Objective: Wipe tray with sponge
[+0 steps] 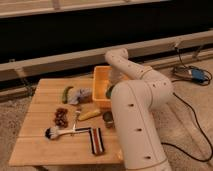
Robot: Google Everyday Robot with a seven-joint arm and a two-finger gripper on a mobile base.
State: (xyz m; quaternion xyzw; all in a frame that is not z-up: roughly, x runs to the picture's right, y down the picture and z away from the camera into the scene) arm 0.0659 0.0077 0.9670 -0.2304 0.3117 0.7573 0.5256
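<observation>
some progress, not finished as far as we can judge. the gripper (112, 86) is down inside the tray (99, 80), which sits at the 1 o'clock corner of the table (45, 145). jaws are together. we read them as clamped on the sponge (108, 92), the teal patch toward the tray's 6 o'clock side, right at the gripper's tip. the arm (142, 100) hides the actual contact. so pick-up and getting the sponge into the tray look done. how much of the tray bottom is wiped we can't tell: no streaks or dirt show either way. left, in our view: strokes across the bottom toward 12 o'clock, then lift out.

counts:
- one tray, one sponge, one gripper on one arm.
- at the tray's 9 o'clock: one green pepper (66, 93), one grey-blue cloth (80, 95).
- at its 7 o'clock: one cluster of dark red fruit (61, 117), one yellow banana-like item (91, 114), one brush (56, 132), one striped flat item (96, 140).
- one small can (107, 119) by the tray's 6 o'clock wall.
- one blue box (198, 75) off the table at 3 o'clock.
</observation>
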